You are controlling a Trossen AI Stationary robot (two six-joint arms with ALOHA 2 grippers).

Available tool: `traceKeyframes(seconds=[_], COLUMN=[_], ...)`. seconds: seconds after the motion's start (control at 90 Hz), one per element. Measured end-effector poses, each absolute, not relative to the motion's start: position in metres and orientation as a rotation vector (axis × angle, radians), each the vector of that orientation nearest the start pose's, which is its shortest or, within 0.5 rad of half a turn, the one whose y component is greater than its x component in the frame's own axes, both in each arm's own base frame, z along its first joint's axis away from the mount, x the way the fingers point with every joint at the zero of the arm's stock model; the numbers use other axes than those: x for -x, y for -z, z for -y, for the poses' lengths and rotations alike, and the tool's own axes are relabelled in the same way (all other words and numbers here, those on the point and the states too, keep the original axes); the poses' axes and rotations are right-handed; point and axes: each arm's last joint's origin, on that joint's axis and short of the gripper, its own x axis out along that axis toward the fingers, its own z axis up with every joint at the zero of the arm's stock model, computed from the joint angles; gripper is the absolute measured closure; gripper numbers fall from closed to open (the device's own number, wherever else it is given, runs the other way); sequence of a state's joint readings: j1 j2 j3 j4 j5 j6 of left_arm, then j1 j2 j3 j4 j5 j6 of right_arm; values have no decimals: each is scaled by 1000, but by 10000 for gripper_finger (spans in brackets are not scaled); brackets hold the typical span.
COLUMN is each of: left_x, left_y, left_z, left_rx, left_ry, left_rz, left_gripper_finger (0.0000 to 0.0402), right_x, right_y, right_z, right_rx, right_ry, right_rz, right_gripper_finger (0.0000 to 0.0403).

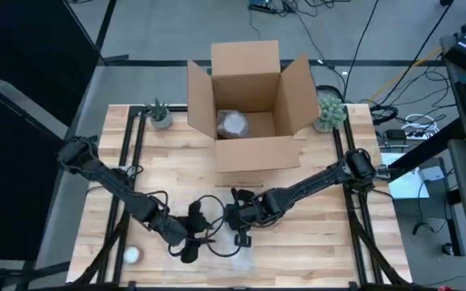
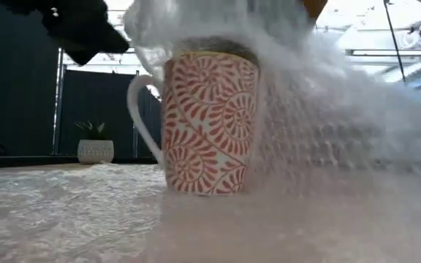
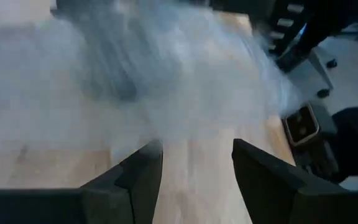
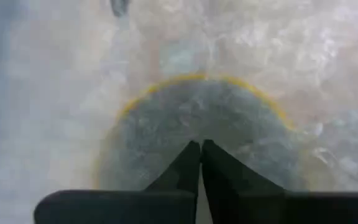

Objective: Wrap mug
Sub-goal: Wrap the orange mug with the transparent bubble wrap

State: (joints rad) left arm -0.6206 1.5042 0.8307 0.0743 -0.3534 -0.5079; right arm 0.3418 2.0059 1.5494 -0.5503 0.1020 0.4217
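Mug (image 2: 209, 124) upright on front-centre table, bubble wrap (image 2: 327, 131) draped over its rim. My right gripper (image 4: 201, 149) pinched shut on wrap above mouth; left gripper (image 3: 194, 163) open, nr table. I'd pull wrap across slow, keep mug steady

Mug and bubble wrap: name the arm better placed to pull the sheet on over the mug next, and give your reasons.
Right, probably. The right gripper is shut on the bubble wrap directly over the mug rim. The left gripper is open beside the sheet, gripping nothing.
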Motion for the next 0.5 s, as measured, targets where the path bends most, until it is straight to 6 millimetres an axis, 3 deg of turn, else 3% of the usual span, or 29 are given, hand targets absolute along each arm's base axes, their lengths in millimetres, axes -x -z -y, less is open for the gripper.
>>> traceKeyframes(seconds=[0.378, 0.5], left_x=[-270, -281], left_y=[-214, -205], left_z=[161, 151], left_rx=[207, 195], left_ry=[101, 64], left_rz=[-499, -511], left_gripper_finger=[222, 222], right_x=[-406, -404], right_y=[-208, -207], right_z=[-141, -141], right_rx=[-164, -155], right_ry=[-9, -5], right_rz=[-1005, -1025], right_gripper_finger=[403, 403])
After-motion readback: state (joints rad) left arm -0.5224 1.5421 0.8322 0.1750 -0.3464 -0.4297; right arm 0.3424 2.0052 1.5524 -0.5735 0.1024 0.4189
